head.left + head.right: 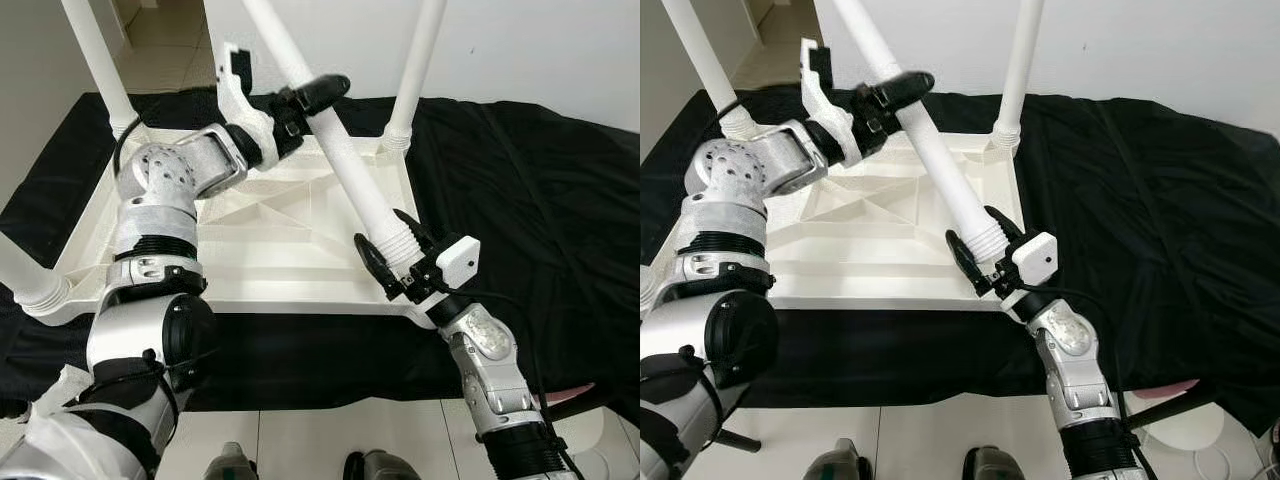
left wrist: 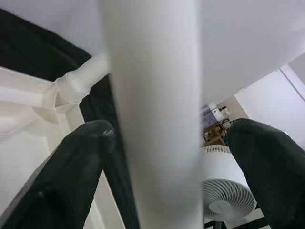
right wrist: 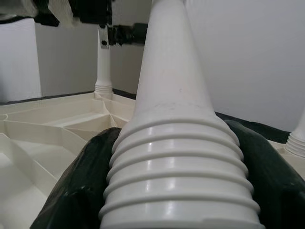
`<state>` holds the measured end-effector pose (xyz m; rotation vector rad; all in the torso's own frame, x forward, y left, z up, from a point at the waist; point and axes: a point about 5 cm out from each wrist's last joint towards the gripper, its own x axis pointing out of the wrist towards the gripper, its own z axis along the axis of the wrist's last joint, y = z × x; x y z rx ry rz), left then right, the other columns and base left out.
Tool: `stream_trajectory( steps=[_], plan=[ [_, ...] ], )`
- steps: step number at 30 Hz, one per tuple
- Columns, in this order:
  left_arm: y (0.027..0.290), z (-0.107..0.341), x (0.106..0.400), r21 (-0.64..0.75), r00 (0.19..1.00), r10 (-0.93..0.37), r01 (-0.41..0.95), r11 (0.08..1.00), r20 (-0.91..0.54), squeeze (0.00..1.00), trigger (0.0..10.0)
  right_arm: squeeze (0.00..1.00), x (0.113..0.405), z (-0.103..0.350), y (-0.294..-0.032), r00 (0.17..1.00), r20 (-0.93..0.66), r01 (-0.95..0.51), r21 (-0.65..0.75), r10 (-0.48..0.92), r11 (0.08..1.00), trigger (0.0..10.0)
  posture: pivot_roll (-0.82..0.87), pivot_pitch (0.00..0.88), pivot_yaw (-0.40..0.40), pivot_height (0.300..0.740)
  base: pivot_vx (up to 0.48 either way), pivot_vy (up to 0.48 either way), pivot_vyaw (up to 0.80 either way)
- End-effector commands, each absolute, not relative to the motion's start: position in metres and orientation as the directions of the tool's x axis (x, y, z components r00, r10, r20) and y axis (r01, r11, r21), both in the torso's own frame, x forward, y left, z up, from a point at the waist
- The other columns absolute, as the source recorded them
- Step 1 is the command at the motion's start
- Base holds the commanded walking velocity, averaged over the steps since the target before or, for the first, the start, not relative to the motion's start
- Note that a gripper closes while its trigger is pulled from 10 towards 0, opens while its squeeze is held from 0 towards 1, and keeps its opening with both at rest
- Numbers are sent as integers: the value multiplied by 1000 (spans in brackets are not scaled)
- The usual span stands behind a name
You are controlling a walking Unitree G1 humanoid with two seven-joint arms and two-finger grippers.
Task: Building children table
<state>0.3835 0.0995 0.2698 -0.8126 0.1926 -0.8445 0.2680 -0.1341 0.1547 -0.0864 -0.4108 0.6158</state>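
White plastic tabletop (image 1: 270,250) lay upside down on black cloth (image 1: 520,180) — three legs (image 1: 415,70) upright in corners, fourth leg (image 1: 335,150) tilted, ribbed end near the front corner.

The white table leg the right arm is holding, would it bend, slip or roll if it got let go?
The table leg looks stiff: it stays straight between the left end effector and right end effector. Its smooth shaft may slip; the ribbed end likely grips better. Being round, it would probably roll if dropped on the upturned tabletop.

right gripper (image 1: 980,258) clamps table leg (image 1: 940,165) threaded end | left gripper (image 1: 895,95) open around it higher up | tabletop (image 1: 855,240) upside down
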Motion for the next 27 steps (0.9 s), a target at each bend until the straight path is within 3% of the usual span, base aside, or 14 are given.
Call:
stream_trajectory(
  steps=[1,6,12,13,27],
  plan=[
    [104,275,389,-704,679,-719,582,406,146,0,10000,0,264,156,-132,728,354,-557,-193,587,807,10000,16,0,5,740,0,0,0],
    [107,276,393,-697,691,-712,572,433,124,0,9686,0,262,155,-131,722,339,-570,-202,603,796,10000,17,0,9,740,0,0,0],
    [101,272,392,-688,672,-733,580,436,102,0,10000,0,264,157,-131,715,336,-578,-210,613,789,10000,19,0,7,740,0,0,0],
    [101,273,392,-690,670,-735,583,429,108,0,0,0,264,156,-131,710,331,-585,-214,621,782,10000,22,0,7,740,0,0,0],
    [102,284,394,-682,645,-750,614,397,143,0,0,0,267,154,-128,694,300,-610,-237,654,756,10000,29,0,7,740,0,0,0]
  ],
)
